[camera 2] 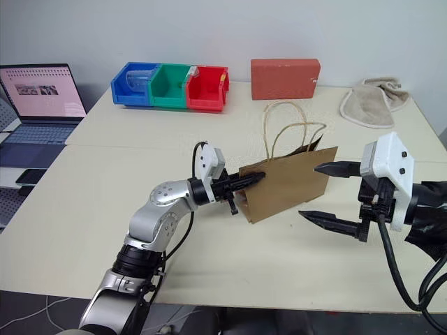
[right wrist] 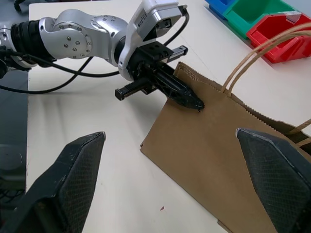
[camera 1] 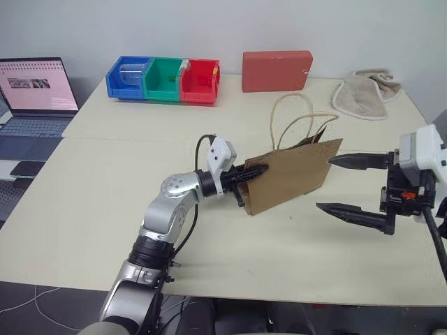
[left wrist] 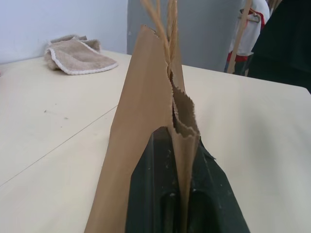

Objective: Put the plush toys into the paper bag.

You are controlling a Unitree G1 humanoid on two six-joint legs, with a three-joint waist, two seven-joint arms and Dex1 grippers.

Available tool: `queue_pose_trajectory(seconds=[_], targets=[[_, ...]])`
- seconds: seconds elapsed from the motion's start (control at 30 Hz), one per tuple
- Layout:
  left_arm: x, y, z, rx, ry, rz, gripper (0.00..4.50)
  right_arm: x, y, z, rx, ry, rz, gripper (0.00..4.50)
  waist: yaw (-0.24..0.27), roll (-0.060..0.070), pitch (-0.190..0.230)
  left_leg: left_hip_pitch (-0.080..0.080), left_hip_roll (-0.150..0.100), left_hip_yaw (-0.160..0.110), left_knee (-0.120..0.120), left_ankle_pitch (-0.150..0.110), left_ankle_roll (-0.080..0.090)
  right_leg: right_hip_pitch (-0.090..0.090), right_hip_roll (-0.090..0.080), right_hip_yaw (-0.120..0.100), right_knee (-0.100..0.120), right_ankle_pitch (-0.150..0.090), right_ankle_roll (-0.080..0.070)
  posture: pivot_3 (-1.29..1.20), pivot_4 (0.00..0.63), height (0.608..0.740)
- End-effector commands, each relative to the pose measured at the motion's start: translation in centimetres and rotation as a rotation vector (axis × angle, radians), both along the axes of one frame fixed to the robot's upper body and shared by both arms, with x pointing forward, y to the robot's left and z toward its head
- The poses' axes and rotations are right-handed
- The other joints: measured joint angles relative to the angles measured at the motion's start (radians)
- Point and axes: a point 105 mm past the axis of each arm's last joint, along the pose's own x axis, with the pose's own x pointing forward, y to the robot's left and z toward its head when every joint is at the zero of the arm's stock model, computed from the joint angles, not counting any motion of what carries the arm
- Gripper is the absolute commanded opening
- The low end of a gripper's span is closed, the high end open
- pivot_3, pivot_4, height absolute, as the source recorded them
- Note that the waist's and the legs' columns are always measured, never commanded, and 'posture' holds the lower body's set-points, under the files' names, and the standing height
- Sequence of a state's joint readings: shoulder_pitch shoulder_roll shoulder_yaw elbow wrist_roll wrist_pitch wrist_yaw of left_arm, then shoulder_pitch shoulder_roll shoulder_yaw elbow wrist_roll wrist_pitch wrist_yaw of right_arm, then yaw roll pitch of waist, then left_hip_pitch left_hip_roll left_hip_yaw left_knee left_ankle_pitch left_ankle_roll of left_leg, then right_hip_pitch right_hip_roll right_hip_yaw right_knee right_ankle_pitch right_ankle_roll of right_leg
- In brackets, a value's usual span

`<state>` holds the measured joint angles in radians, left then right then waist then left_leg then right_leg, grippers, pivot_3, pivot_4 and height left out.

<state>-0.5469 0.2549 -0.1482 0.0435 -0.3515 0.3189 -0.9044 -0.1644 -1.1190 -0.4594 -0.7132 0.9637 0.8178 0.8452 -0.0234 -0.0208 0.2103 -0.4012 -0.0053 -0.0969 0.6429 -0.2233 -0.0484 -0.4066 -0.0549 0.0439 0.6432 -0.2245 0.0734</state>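
Note:
The brown paper bag (camera 1: 293,174) stands upright in the middle of the table, its twine handles (camera 1: 293,122) looping up. My left gripper (camera 1: 260,169) is shut on the bag's left upper edge; in the left wrist view the paper (left wrist: 146,121) is pinched between the black fingers (left wrist: 150,194). My right gripper (camera 1: 325,183) is open at the bag's right end, one finger near the top corner and one nearer the table's front edge, well above the table. In the right wrist view its two pads (right wrist: 73,174) frame the bag (right wrist: 218,160) and the left gripper (right wrist: 192,101). The plush toys are out of view.
A red rectangular box (camera 1: 276,70) and a row of blue (camera 1: 128,77), green (camera 1: 164,79) and red (camera 1: 200,82) bins stand along the table's far edge. A beige towel (camera 1: 365,94) lies at the far right. A laptop (camera 1: 35,91) sits on the desk to the left.

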Motion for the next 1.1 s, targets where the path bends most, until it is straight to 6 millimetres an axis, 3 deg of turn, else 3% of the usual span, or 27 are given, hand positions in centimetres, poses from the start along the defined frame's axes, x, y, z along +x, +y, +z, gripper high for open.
queue_pose_trajectory(seconds=[0.03,0.17,0.33,0.47,0.7,0.83,0.9,1.1], targets=[[-0.3,0.0,1.1,-0.014,-0.044,-0.036,0.01,0.3,-0.2,0.7,0.009,-0.088,-0.018,4.50,0.000,0.000,0.000,0.000,0.000,0.000,0.000,0.000,0.000,0.000,0.000,0.000,0.000,0.000,0.000,0.00,0.150,0.740],[-0.5,0.8,1.4,0.007,-0.025,-0.122,0.01,0.8,-1.2,0.7,0.006,-0.136,-0.068,4.50,0.000,0.000,0.000,0.000,0.000,0.000,0.000,0.000,0.000,0.000,0.000,0.000,0.000,0.000,0.000,0.00,0.150,0.740],[-0.7,1.4,1.9,0.041,-0.003,-0.280,0.01,-0.8,-3.4,0.0,-0.037,-0.054,-0.116,4.50,0.004,0.000,0.000,0.000,0.000,0.000,0.000,0.000,0.000,0.000,0.000,-0.001,0.000,0.000,0.000,0.00,0.150,0.740],[0.3,2.0,2.4,0.033,0.029,-0.329,0.01,-1.9,-4.6,0.3,-0.043,-0.037,-0.175,4.50,0.007,0.000,0.000,0.000,0.000,-0.001,0.001,0.000,0.000,0.000,0.000,-0.001,0.000,0.000,-0.001,0.00,0.150,0.740],[0.0,1.4,0.7,0.078,0.046,-0.420,0.01,-2.6,-4.5,-0.5,-0.057,-0.011,-0.197,4.50,0.000,0.000,0.000,0.000,0.000,0.000,0.000,0.000,0.000,0.000,0.000,0.000,0.000,-0.001,-0.001,0.00,0.150,0.740],[0.8,1.5,0.2,0.137,-0.001,-0.383,0.01,-2.5,-4.4,-0.5,-0.053,0.000,-0.187,4.50,0.001,0.000,0.000,0.000,0.000,0.000,0.000,0.000,0.000,0.000,0.000,0.000,0.000,-0.001,-0.001,0.00,0.150,0.740],[1.3,1.8,0.9,0.121,-0.014,-0.350,0.01,-2.4,-4.4,-0.5,-0.052,0.006,-0.181,4.50,0.001,0.000,0.000,0.000,0.000,0.000,0.001,0.000,0.000,0.000,0.000,0.000,0.000,-0.001,-0.001,0.00,0.150,0.740],[0.4,3.0,1.6,0.132,-0.020,-0.349,1.90,-1.7,-4.6,-0.7,-0.057,0.005,-0.171,4.50,-0.005,0.000,0.000,0.000,0.000,0.000,0.000,0.000,0.000,0.000,0.000,0.000,0.000,0.000,-0.001,0.00,0.150,0.740]])
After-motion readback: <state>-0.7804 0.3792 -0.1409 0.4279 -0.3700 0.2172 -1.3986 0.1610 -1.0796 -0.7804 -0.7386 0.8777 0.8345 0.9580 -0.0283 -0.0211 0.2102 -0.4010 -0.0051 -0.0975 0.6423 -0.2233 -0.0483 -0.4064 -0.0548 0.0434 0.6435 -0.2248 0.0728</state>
